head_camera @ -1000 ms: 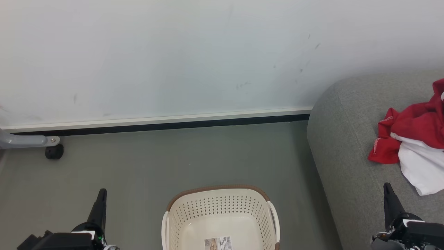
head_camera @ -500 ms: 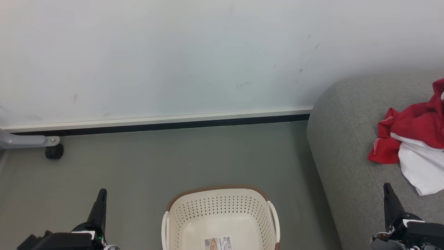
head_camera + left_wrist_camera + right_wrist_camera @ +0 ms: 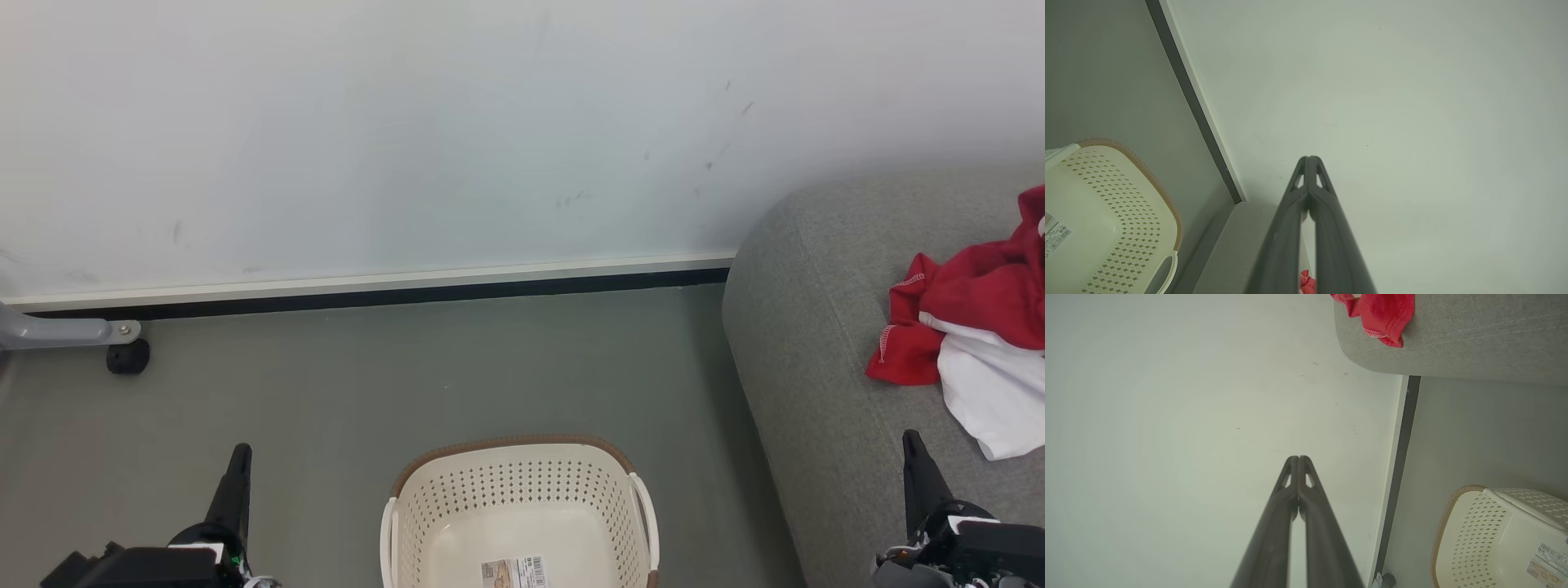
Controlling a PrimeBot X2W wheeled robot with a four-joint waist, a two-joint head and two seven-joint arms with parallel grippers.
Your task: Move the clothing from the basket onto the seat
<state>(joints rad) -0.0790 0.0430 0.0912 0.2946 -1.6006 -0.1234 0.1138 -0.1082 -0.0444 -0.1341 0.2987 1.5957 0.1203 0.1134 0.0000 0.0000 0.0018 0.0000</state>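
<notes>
task looks done: basket [image 3: 522, 523] empty, clothing [image 3: 963, 327] lying on the seat [image 3: 816, 367] right of the basket. left gripper [image 3: 238, 457] and right gripper [image 3: 913, 445] closed, holding nothing, flanking the basket. next move: none, just hold clear.

**Floor and seat**

The grey floor [image 3: 490, 367] spans the lower frame. On it stand the basket [image 3: 514, 482] at bottom centre and a black caster [image 3: 128, 357] at left. The clothing [image 3: 971, 294] lies on the seat [image 3: 808, 327] at right.
</notes>
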